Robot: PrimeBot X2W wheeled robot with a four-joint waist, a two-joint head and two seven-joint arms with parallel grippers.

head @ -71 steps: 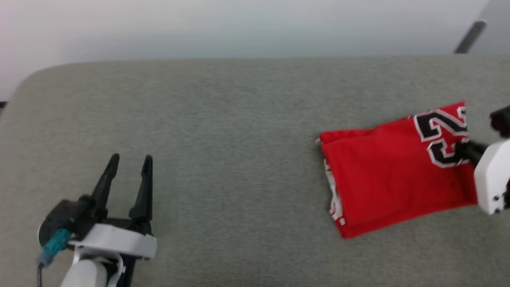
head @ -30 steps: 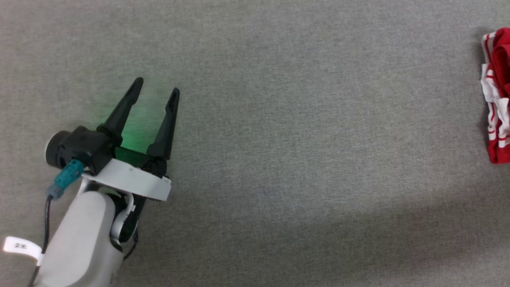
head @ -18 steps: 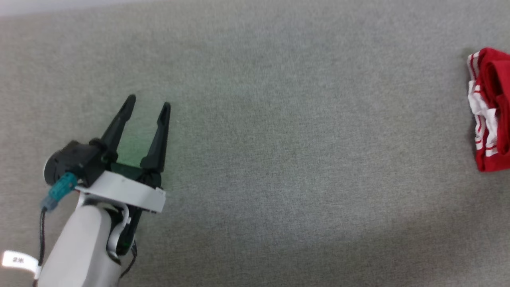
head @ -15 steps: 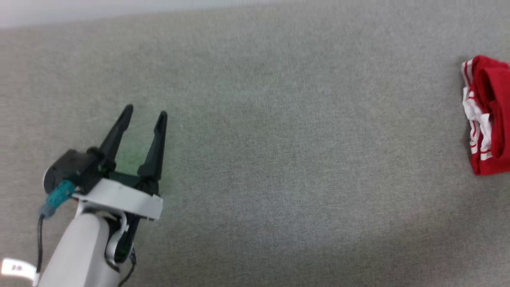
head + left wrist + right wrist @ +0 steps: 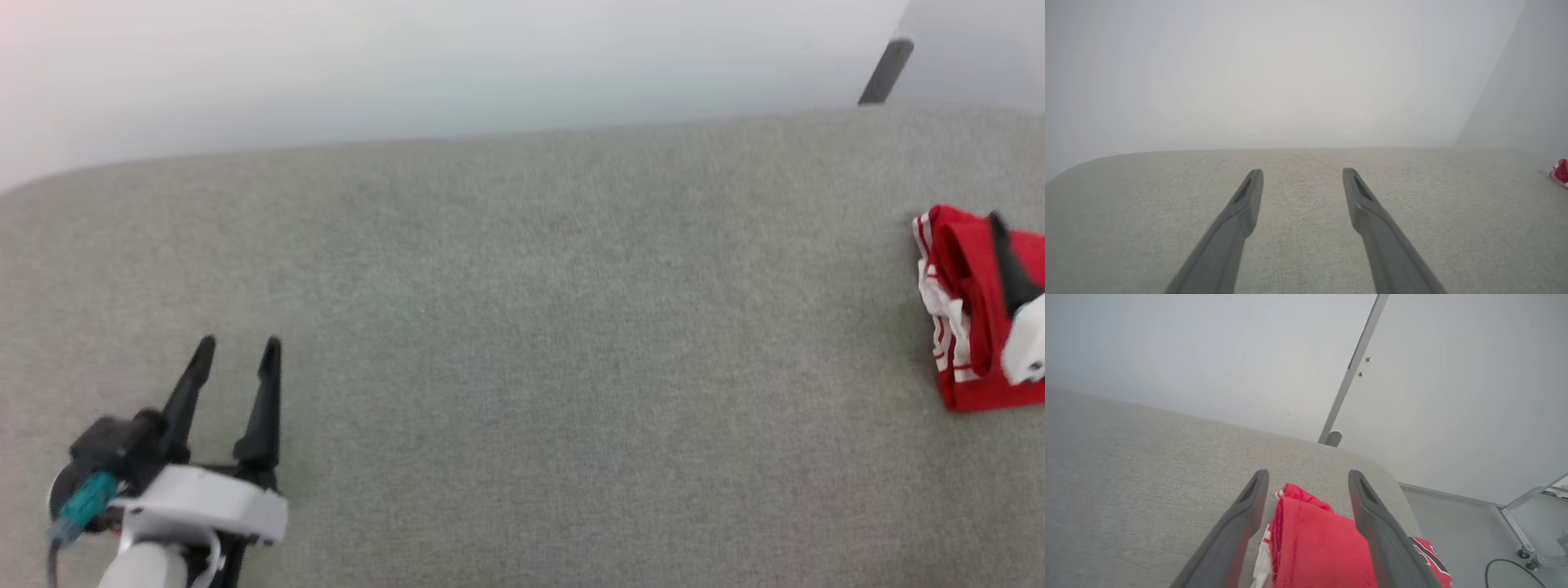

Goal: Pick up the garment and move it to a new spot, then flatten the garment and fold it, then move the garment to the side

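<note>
The garment (image 5: 963, 327), a folded red jersey with white striped sleeve edges, lies on the grey surface at the far right of the head view. In the right wrist view the garment (image 5: 1314, 543) sits under and between the fingers of my right gripper (image 5: 1308, 475), whose jaws stand wide apart and hold nothing. One dark finger (image 5: 1008, 265) of that gripper shows over the red cloth in the head view. My left gripper (image 5: 238, 347) hovers open and empty at the lower left, far from the jersey. A red speck of the garment (image 5: 1560, 171) appears beyond the left gripper (image 5: 1302, 173).
The grey fabric-covered surface (image 5: 522, 327) ends at a pale wall behind. A grey post (image 5: 886, 69) stands at the back right. Past the surface's rounded right end (image 5: 1388, 477) lie the floor (image 5: 1474, 522), a metal frame leg (image 5: 1521, 539) and a cable.
The head camera has tilted up, so the wall shows again. The right gripper, earlier shut on the garment's edge, now has its jaws apart over it. The left gripper stays open.
</note>
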